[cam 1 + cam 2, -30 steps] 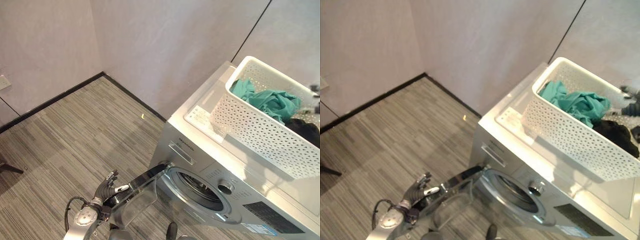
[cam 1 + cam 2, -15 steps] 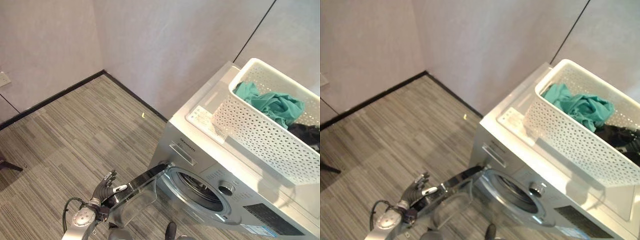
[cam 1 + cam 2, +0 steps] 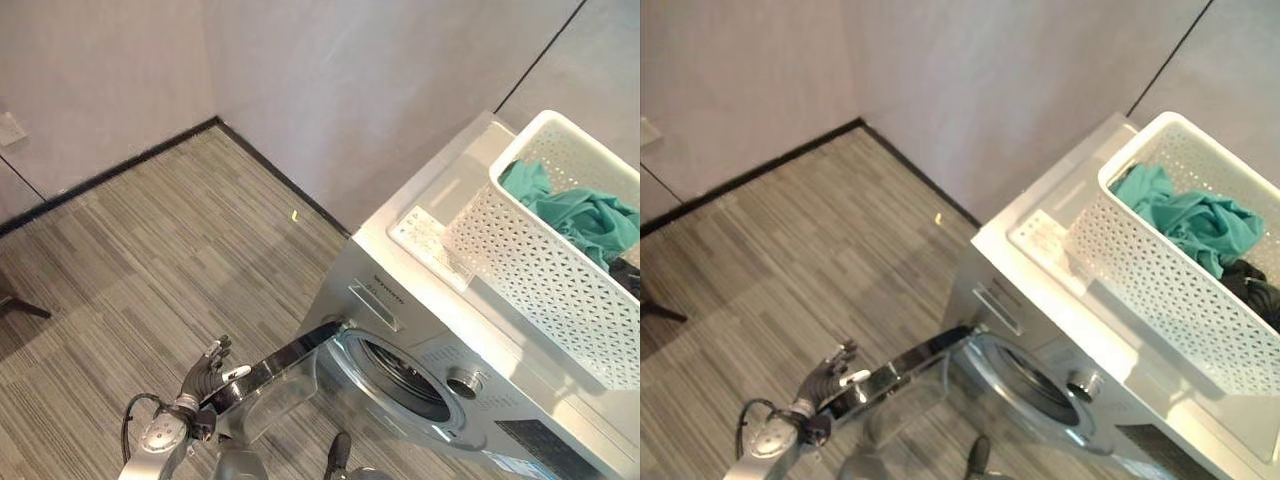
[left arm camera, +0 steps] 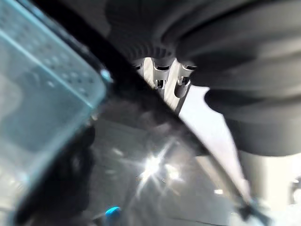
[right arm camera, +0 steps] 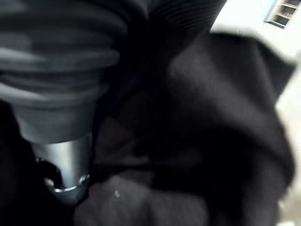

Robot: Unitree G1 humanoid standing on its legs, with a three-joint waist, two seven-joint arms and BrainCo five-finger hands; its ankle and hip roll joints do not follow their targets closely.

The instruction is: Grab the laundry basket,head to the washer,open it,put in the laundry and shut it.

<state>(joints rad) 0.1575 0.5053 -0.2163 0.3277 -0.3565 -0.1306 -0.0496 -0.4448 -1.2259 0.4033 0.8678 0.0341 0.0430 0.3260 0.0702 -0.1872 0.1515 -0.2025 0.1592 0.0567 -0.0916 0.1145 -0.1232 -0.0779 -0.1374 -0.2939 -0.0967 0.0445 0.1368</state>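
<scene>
the left hand (image 3: 207,368) rests with loose, fairly straight fingers against the outer edge of the washer door (image 3: 268,385), which stands swung wide from the drum opening (image 3: 405,374). the right hand (image 5: 66,160) sits low among dark cloth (image 5: 188,141); i cannot tell whether its fingers grip it. the laundry lies up and to the right of the opening, in the white basket (image 3: 1160,300) at the right end of the washer (image 3: 440,290) top, so the right hand is nearer. teal cloth (image 3: 1185,222) is crumpled loosely on top.
</scene>
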